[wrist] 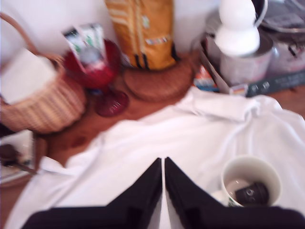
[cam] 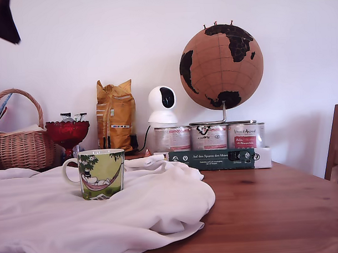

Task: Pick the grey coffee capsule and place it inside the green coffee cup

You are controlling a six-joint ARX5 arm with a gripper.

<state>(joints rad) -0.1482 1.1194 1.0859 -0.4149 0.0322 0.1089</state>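
The claw [wrist: 163, 164] is seen closed to a thin slit, with nothing held, above the white cloth [wrist: 157, 138]. The grey coffee capsule [wrist: 252, 193] lies inside the green coffee cup [wrist: 251, 168], well below the claw.

wicker basket [cam: 21, 145], red glass bowl [cam: 67, 131], cork globe [cam: 221, 66]

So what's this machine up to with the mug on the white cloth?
Right now nothing is being held. The robot's gripper hangs above the white cloth with its black fingers closed together and empty. The grey coffee capsule already lies inside the green coffee cup, which stands on the cloth well below the gripper. So the capsule seems to have been dropped in.
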